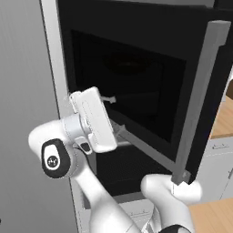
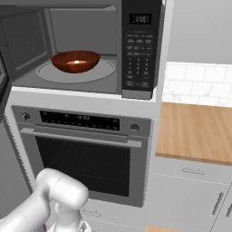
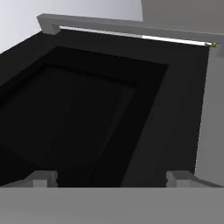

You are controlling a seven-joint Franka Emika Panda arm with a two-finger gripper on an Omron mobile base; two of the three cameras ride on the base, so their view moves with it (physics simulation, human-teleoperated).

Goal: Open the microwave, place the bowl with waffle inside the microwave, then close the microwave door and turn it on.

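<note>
the claw (image 3: 112,178) stands wide open, its two finger tips (image 3: 43,178) far apart at the bottom of the hand view, and nothing lies between them. it holds nothing. straight ahead of it is the outer face of the microwave door (image 3: 87,113), its dark window taking up most of what lies beyond the tips; whether the tips touch the glass cannot be told, but they are just beside it. at the far end of the door from the claw runs the grey handle (image 3: 131,31), well apart from the tips.

in the left base view the hand (image 1: 93,119) points into the door (image 1: 136,91), which is swung out open, with the grey handle (image 1: 200,100) on the edge away from the claw.

in the right base view the microwave (image 2: 86,45) stands open. the bowl (image 2: 75,61) sits on the round turntable (image 2: 106,70) inside the grey cavity, with the waffle (image 2: 77,62) a small pale spot within it. the keypad panel (image 2: 139,50) is beside the cavity, and the silver oven (image 2: 84,154) is below it, next to a wooden counter (image 2: 195,131).
</note>
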